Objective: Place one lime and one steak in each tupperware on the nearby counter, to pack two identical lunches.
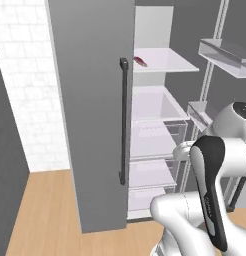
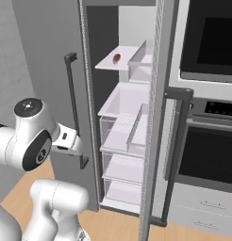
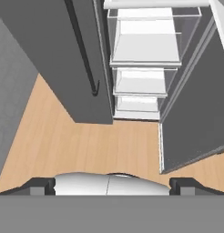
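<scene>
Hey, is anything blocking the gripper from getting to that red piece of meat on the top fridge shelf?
Nothing visible blocks it. The fridge door on the right stands open, and the steak lies alone on the upper shelf with open space in front. The gripper, jaws wide, hangs low in front of the fridge, facing the floor and the drawers.

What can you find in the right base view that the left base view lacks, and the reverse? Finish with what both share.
Right base view alone: the built-in oven with white drawers beneath. Left base view alone: the white brick wall left of the fridge, and the door's clear bins. Both: the open fridge, a small red item on its upper shelf, the dark door handle, and the wooden floor.
</scene>
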